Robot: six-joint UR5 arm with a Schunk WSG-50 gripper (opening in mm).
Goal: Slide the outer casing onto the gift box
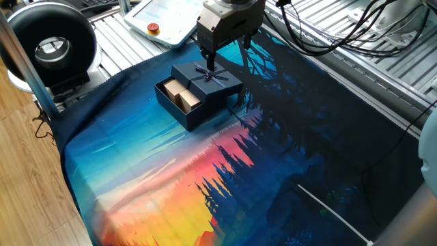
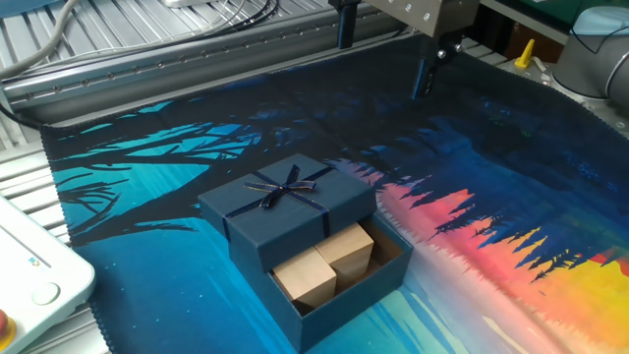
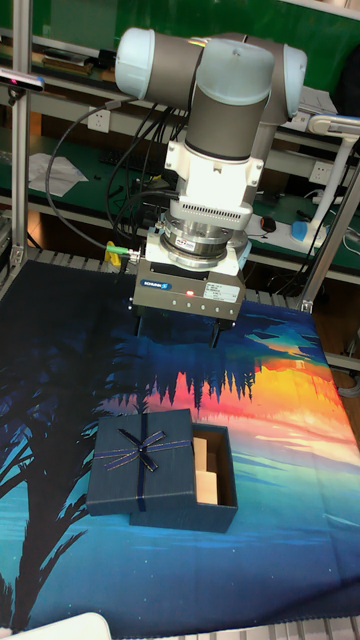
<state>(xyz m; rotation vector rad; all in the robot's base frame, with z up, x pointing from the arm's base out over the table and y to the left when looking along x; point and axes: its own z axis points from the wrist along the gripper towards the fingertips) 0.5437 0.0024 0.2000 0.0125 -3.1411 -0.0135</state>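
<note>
The outer casing (image 1: 208, 80) (image 2: 285, 208) (image 3: 140, 465), dark navy with a thin ribbon bow, covers about half of the gift box (image 1: 179, 111) (image 2: 346, 295) (image 3: 226, 500). Two tan kraft blocks (image 1: 181, 94) (image 2: 324, 264) (image 3: 207, 470) show in the box's uncovered end. Both rest in the box on the printed cloth. My gripper (image 1: 227, 55) (image 2: 384, 54) (image 3: 177, 330) hangs open above the cloth, just beyond the casing's far side. It touches nothing, and its two fingers stand wide apart and empty.
A white teach pendant (image 1: 164, 17) (image 2: 29, 275) lies beyond the cloth's edge near the box. A black round device (image 1: 51, 44) stands at the corner. Black cables (image 1: 341, 31) run over the slatted metal table. The cloth ends near the wooden floor (image 1: 27, 191).
</note>
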